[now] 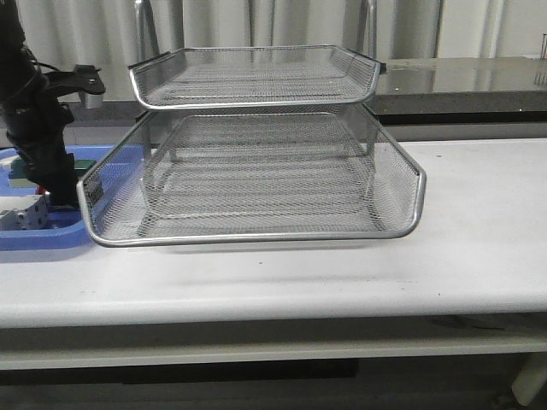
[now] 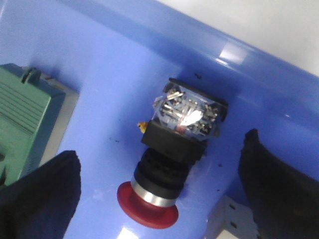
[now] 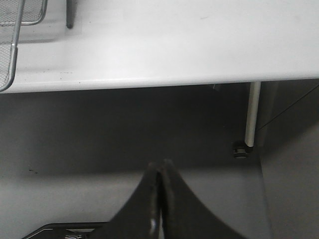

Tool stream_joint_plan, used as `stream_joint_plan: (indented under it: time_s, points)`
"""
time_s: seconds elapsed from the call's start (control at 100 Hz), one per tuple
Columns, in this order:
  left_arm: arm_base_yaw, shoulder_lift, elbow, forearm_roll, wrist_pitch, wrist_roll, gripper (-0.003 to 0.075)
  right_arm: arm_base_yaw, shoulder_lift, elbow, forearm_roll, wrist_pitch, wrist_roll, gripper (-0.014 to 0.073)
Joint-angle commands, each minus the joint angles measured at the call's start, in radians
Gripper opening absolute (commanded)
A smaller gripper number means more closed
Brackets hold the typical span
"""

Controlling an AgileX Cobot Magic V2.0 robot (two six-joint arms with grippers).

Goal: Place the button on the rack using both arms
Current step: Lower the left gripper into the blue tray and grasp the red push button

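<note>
Two black fingers (image 2: 42,199) of the left gripper (image 2: 164,194) are spread apart on either side of the red-capped cylindrical push-button (image 2: 169,164), which lies untouched in the flat blue plastic tray (image 2: 99,59) beside the silver wire-mesh rack (image 1: 256,171). The right gripper (image 3: 160,199) is pressed together, empty, higher than the white table (image 3: 174,45) and out past its front edge.

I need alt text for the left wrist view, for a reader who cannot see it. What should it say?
A push-button switch with a red cap lies on its side in a blue plastic tray, between the two open black fingers of the left end effector, not yet gripped. A green block lies in the tray nearby.
</note>
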Motion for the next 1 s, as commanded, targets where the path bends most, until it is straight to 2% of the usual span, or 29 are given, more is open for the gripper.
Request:
stream_joint_plan:
  time_s: [0.0, 0.75, 0.85, 0.99]
  points:
    - [-0.008, -0.057, -0.033, -0.016, -0.051, 0.013, 0.0607, -0.004, 0.004, -0.032, -0.012, -0.052, -0.004, -0.0067]
    - [-0.008, -0.001, -0.033, -0.014, -0.077, 0.019, 0.0597, -0.004, 0.004, -0.032, -0.012, -0.052, -0.004, -0.0067]
    - [-0.008, -0.001, -0.033, -0.014, -0.079, 0.019, 0.0505, -0.004, 0.004, -0.032, -0.012, -0.052, -0.004, -0.0067]
    - [-0.008, -0.001, -0.033, -0.014, -0.079, 0.019, 0.0298, -0.004, 0.004, -0.032, -0.012, -0.052, -0.004, -0.0067]
